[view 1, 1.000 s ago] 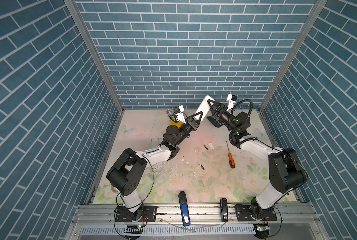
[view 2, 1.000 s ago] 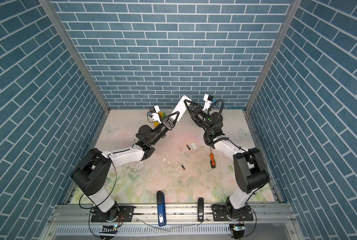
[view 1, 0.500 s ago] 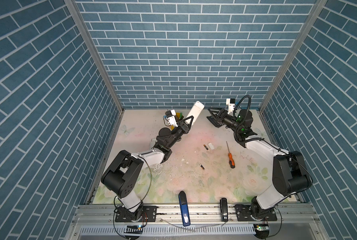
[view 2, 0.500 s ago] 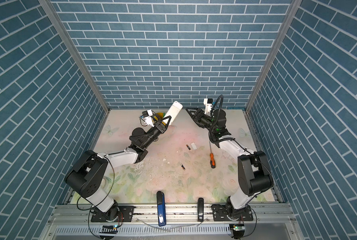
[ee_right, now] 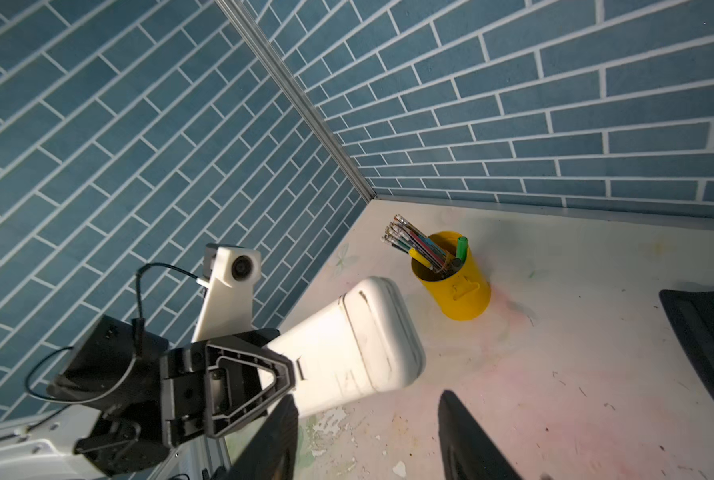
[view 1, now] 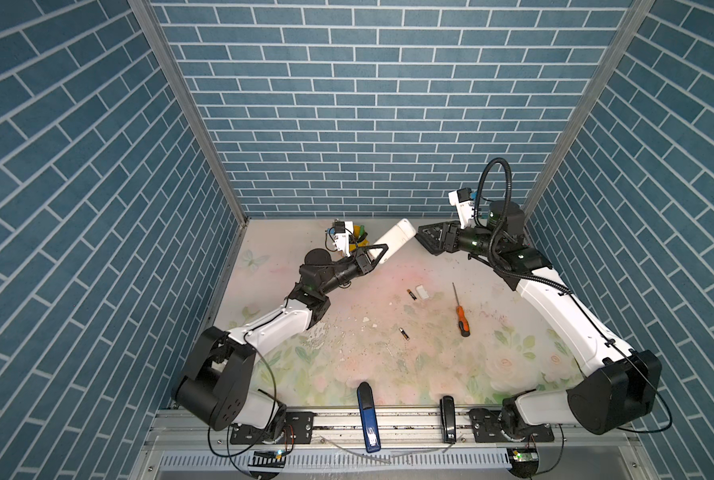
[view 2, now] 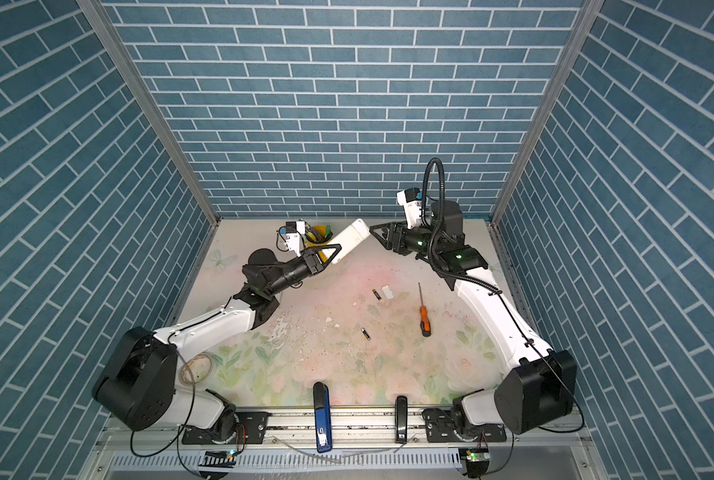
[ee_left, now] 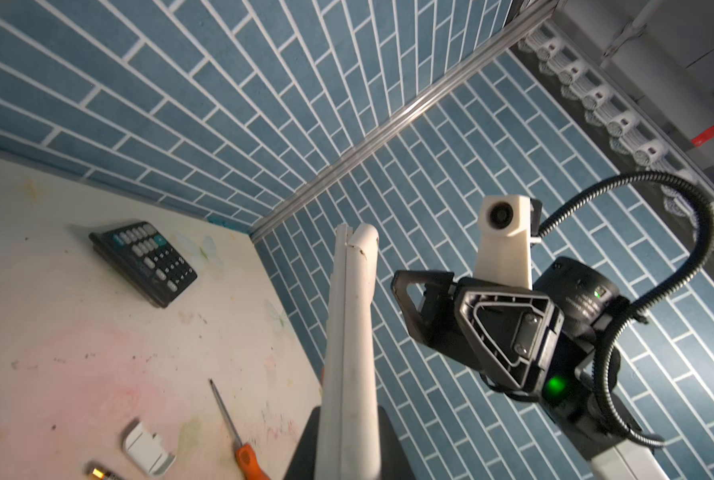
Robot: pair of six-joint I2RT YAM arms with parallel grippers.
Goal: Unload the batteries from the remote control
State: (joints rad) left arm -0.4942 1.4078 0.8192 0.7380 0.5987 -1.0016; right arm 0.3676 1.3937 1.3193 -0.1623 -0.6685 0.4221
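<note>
My left gripper point(view 1: 376, 254) is shut on the white remote control point(view 1: 392, 241), which it holds tilted up above the back of the table; the wrist views show the remote point(ee_left: 351, 353) point(ee_right: 347, 345) too. My right gripper point(view 1: 419, 235) point(ee_right: 365, 415) is open and empty, a short gap off the remote's free end. Two batteries point(view 1: 411, 294) point(view 1: 404, 333) lie apart on the middle of the table, seen in both top views point(view 2: 376, 294) point(view 2: 365, 333). The inside of the remote is hidden.
A small white cover point(view 1: 422, 291) lies beside the farther battery, with an orange-handled screwdriver point(view 1: 460, 309) to its right. A yellow pen cup point(ee_right: 455, 282) stands at the back left and a black calculator point(ee_left: 143, 262) at the back right. Two staplers point(view 1: 367, 415) point(view 1: 447, 417) sit at the front edge.
The right gripper was at the remote's raised end a second ago. The right gripper has since moved toward the front, and the left arm has lowered the remote and carried it left.
</note>
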